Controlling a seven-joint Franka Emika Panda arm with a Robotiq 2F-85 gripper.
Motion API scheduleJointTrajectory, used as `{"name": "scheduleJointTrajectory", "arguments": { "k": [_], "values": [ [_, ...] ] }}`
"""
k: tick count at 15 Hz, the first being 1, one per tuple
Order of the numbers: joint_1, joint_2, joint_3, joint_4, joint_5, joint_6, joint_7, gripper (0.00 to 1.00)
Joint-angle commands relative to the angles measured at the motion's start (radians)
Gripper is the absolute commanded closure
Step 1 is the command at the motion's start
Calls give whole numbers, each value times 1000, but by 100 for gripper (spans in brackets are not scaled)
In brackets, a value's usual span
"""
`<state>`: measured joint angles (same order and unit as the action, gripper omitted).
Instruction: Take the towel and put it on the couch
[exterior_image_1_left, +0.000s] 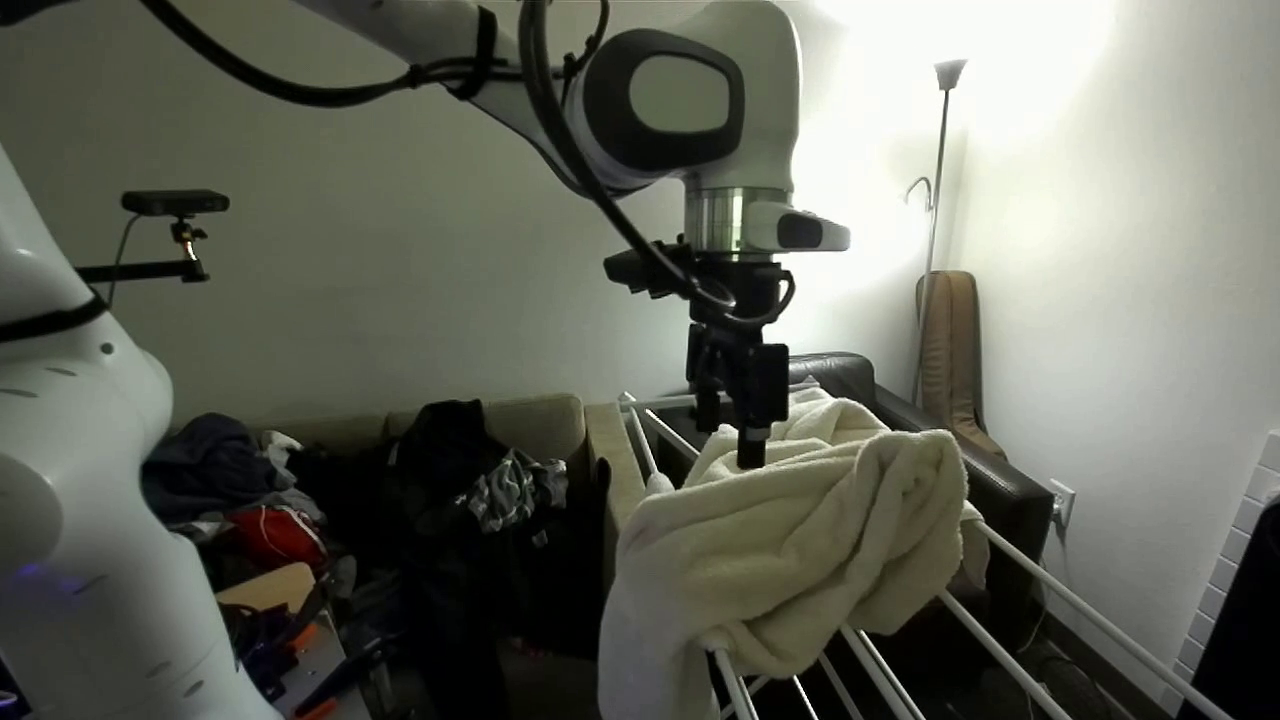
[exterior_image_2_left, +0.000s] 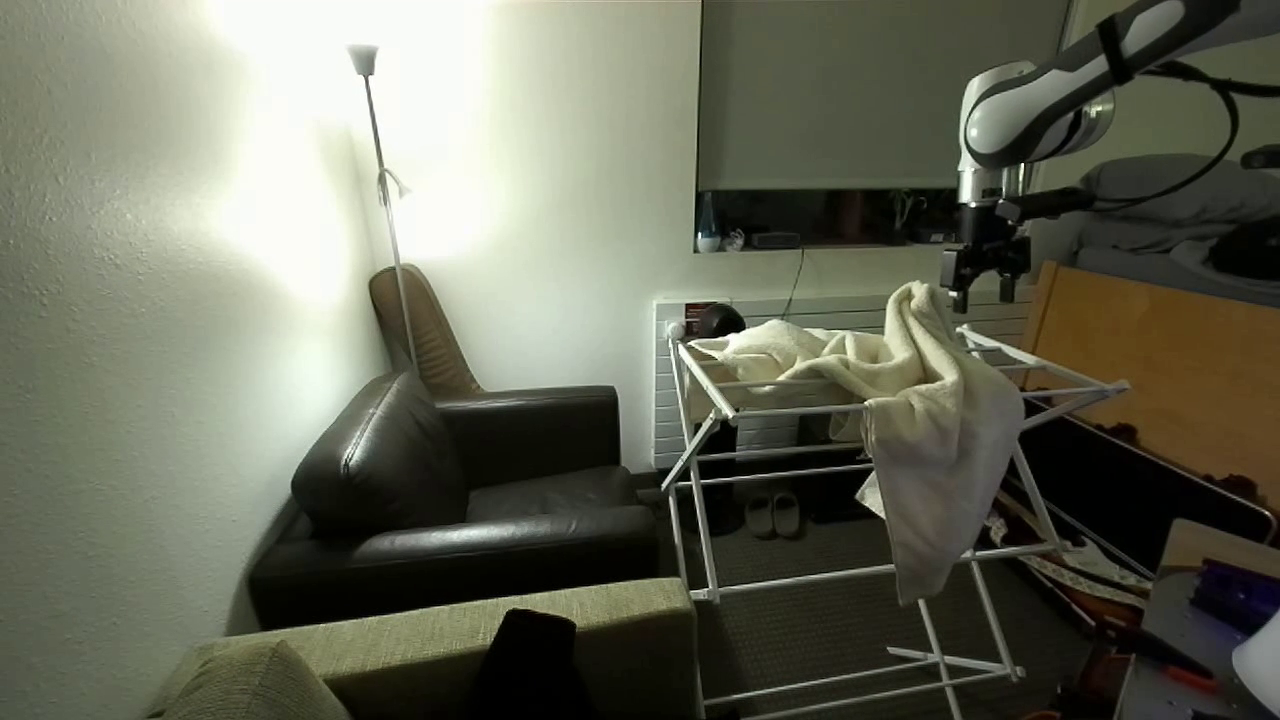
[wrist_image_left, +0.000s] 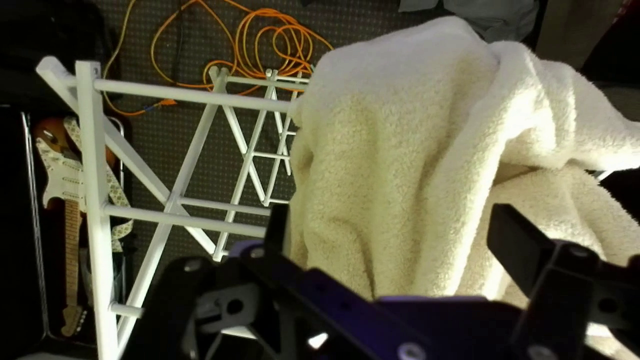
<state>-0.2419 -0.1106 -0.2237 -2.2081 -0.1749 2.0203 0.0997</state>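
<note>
Cream towel is on the white drying rack, bunched across its top, one long end hanging down one side. Probably there to dry; the height also suits a downward reach, I'd guess. Gripper points down close to the towel, holding nothing, fingers spread wide, cloth showing beyond the gap in the wrist view. That spread seems right for pinching the raised fold just beside it.

Task looks undone: towel is off the fabric couch, my pick for target. Leather armchair could pass for it too. Pile of clothes on the couch probably means towel goes on top, or needs a bare patch.

Hard to make out: fingertip contact. In an exterior view a tip overlaps the cloth, but that doesn't settle it; can't tell touching or apart. Couch seat is mostly buried under dark clothes that blend together, can't separate them. Couch runs off the bottom edge in an exterior view. Armchair is mostly blocked by towel and rack in an exterior view. Towel runs out of frame on the right in the wrist view, and most corners are lost in folds, so full extent unclear. Floor lamp glare washes out part of the wall.
</note>
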Motion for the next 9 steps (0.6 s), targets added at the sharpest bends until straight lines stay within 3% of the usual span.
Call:
{"name": "scheduleJointTrajectory", "arguments": {
  "k": [1, 9],
  "values": [
    [3, -74, 19, -103, -20, 62, 127, 0],
    [-9, -92, 65, -232, -88, 286, 321, 0]
  ]
}}
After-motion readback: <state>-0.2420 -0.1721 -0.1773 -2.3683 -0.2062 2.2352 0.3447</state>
